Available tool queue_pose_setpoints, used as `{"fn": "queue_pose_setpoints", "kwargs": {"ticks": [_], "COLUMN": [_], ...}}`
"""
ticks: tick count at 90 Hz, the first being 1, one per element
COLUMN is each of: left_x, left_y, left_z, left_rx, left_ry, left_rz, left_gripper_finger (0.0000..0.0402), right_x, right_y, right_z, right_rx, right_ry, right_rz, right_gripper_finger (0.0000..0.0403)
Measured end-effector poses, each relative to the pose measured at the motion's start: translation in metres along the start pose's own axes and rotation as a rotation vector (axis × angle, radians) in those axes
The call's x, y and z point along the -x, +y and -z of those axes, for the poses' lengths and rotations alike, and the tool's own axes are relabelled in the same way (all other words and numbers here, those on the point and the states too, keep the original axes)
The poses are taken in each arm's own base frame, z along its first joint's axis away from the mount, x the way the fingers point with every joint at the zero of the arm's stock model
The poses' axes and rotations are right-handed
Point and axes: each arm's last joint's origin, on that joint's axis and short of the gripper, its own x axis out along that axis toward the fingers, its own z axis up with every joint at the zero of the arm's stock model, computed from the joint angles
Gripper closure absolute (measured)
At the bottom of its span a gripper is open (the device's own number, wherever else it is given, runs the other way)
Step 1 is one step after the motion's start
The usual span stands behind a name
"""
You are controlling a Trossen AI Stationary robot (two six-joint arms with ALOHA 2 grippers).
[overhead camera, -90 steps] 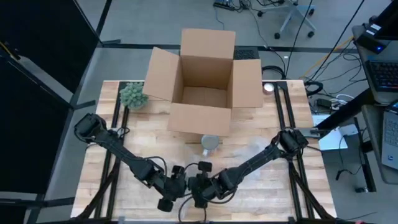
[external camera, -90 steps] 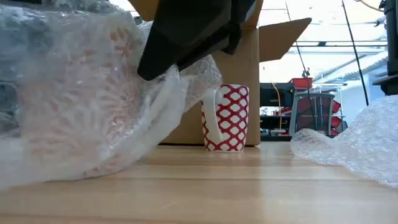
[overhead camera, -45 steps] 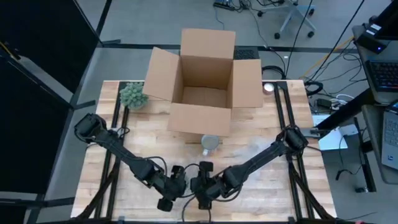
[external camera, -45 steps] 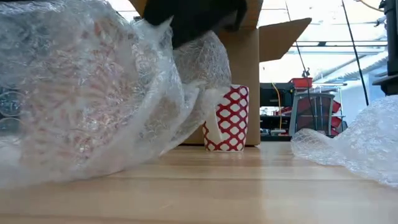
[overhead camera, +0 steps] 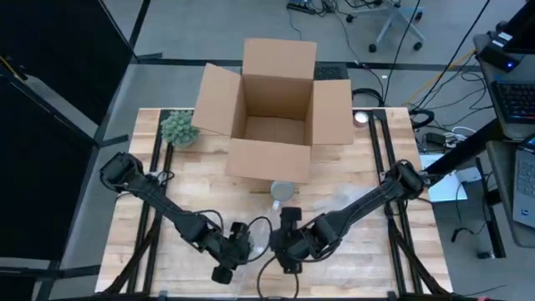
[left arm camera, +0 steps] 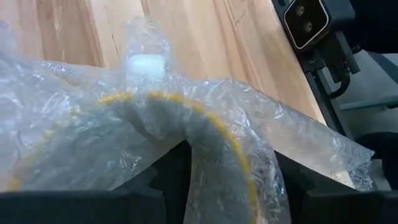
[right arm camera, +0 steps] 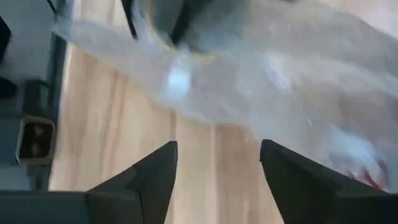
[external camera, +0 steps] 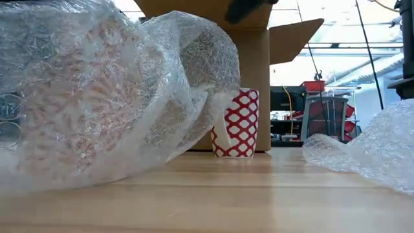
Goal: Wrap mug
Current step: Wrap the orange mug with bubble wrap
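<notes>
The right gripper [overhead camera: 288, 244] has just drawn back, fingers [right arm camera: 146, 177] parted and empty, from the clear bubble-wrap bundle [external camera: 97, 90] over a red-patterned mug, which the left gripper [overhead camera: 236, 249] clamps, well before the open cardboard box [overhead camera: 269, 113].

Two mugs: one bare [external camera: 235, 123], one wrapped [external camera: 97, 97]. Two bubble-wrap sheets, second [external camera: 369, 152]. One box [overhead camera: 272, 109]. One plant [overhead camera: 179, 128].

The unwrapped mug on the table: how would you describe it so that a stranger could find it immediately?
Find the open cardboard box at the table's far side. The mug stands upright just in front of its near wall. It is bare, red with white spots and a white handle, unlike the bubble wrap bundle nearer the grippers.
</notes>
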Motion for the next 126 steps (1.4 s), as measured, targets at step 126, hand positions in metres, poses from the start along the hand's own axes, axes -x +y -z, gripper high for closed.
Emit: {"fn": "queue_pose_setpoints", "kwargs": {"ticks": [126], "left_x": [0.026], "left_y": [-0.004], "left_z": [-0.014], "left_rx": [0.040], "left_ry": [0.173], "left_rz": [-0.062], "left_gripper_finger": [0.0258], "right_x": [-0.085], "right_y": [0.025], "right_z": [-0.029], "right_rx": [0.127], "right_ry": [-0.261], "right_rz": [-0.101], "right_gripper_finger": [0.0186]}}
